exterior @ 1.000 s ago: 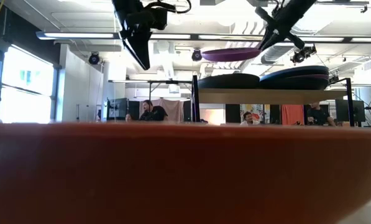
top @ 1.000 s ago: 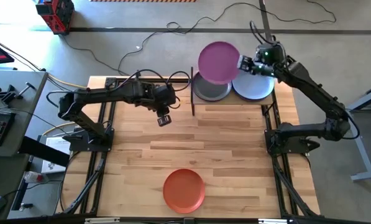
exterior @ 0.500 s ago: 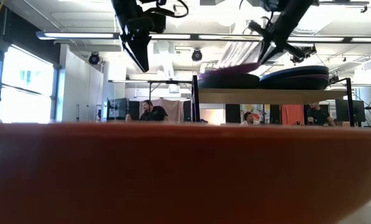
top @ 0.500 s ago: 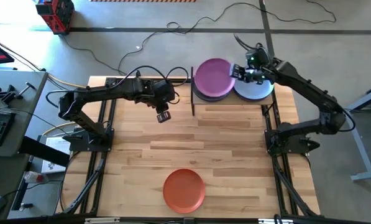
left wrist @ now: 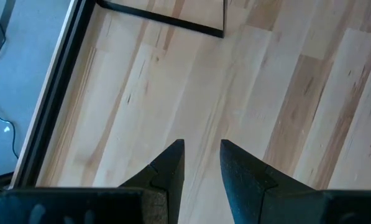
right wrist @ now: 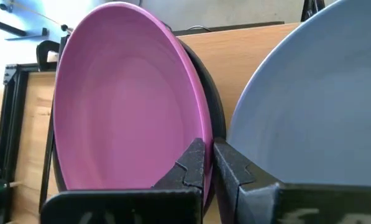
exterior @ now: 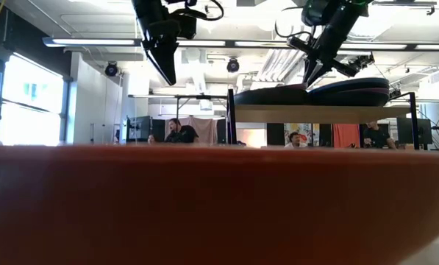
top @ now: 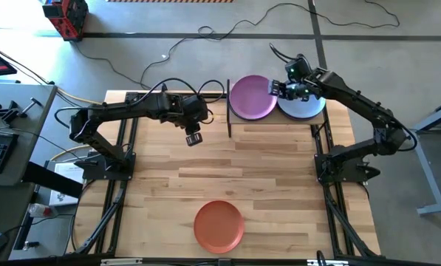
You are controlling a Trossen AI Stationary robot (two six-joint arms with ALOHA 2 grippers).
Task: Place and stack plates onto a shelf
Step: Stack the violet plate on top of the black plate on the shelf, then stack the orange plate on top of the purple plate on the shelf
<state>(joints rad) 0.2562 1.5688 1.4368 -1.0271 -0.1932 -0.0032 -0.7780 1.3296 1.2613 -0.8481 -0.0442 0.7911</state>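
A purple plate [top: 251, 96] lies on a stack of dark plates [right wrist: 215, 112] at the left end of the shelf [exterior: 322, 112]. My right gripper [top: 275, 89] is shut on it. A light blue plate [top: 303, 106] tops the stack on the shelf's right end. An orange plate [top: 219, 225] rests flat on the table near its front edge. My left gripper [top: 193, 138] hangs open above bare tabletop left of the shelf, with nothing between its fingers [left wrist: 173, 162]. My right gripper pinches the purple plate's rim [right wrist: 196, 124] between its two fingers, on the side next to the light blue plate [right wrist: 309, 99]. The fingers slant down from the table's right and far side. The plate lies on the dark plates, hollow side up.
A black post [top: 228, 107] of the shelf frame stands between my left gripper and the plates. Wide bare tabletop lies between the shelf and the orange plate. In the low view the orange plate [exterior: 219, 206] fills the foreground; people sit in the room behind.
My right gripper has sunk and moved toward the table's left and near edge, tipping further downward. The purple plate, held above the shelf a second ago, has come down onto the dark stack.
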